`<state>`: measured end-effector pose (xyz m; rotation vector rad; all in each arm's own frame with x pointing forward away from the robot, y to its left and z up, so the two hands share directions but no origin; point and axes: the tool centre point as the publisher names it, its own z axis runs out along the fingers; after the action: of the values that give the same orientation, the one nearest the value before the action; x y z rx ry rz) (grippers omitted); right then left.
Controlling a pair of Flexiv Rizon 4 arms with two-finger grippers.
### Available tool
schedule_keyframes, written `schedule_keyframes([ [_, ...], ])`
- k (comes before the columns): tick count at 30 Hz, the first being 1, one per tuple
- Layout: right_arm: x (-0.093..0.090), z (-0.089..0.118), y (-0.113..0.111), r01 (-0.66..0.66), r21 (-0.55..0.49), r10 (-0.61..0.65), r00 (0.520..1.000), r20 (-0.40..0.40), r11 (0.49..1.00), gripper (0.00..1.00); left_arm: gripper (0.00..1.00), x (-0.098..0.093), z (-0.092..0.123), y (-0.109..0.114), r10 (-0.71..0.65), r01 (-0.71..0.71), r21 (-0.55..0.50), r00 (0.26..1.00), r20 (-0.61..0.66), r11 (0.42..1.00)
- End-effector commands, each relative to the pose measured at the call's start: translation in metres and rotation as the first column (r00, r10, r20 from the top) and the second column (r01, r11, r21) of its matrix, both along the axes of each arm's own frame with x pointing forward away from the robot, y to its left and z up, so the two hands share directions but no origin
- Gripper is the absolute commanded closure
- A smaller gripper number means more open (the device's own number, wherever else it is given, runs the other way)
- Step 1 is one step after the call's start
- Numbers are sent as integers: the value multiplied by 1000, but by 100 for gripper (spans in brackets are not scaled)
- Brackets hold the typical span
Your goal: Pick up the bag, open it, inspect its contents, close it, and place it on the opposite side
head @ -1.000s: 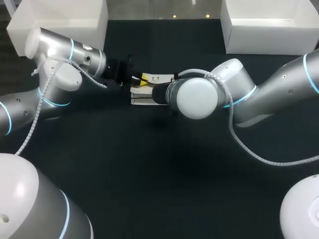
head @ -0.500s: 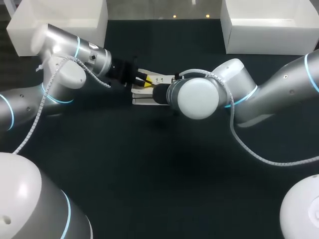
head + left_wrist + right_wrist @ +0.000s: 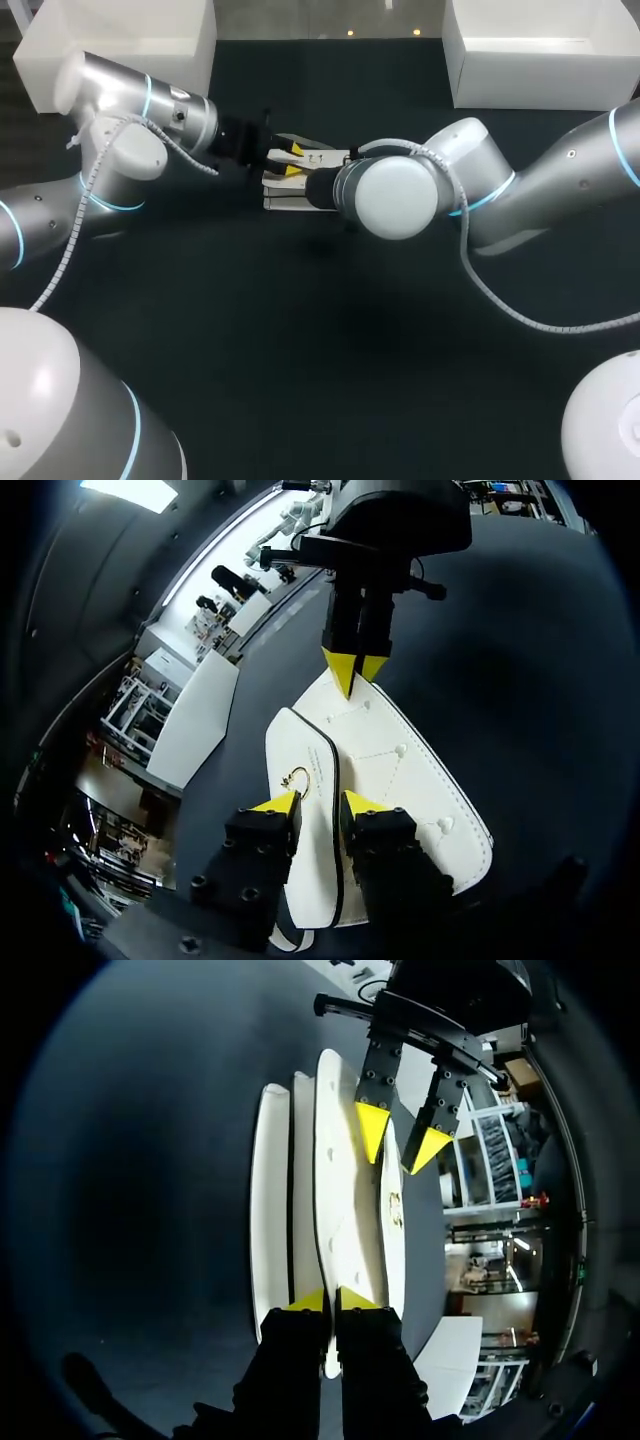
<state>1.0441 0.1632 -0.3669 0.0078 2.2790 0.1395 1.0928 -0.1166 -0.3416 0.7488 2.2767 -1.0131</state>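
At mid-table the white bag (image 3: 405, 775) sat between both arms. Right gripper (image 3: 330, 1301) was pinched tight on the flap edge at one end, apparently anchoring it. Left gripper (image 3: 318, 802), fingers spread, straddled the flap at the opposite end, poised, I'd say, to grip and peel it open.
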Motion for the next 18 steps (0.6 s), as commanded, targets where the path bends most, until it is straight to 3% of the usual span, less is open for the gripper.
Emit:
schedule_keyframes([
  [1,1,-2,0,0,2,0,1000,5,1000,100,100,2,0,-5,1,-1,5,1000,6,1000],
  [10,1,-2,0,0,2,0,1000,5,1000,100,100,3,-7,0,18,-18,13,999,-36,1000],
  [18,1,-2,0,0,2,0,1000,5,1000,100,100,20,-14,5,58,-58,-1,996,-69,998],
])
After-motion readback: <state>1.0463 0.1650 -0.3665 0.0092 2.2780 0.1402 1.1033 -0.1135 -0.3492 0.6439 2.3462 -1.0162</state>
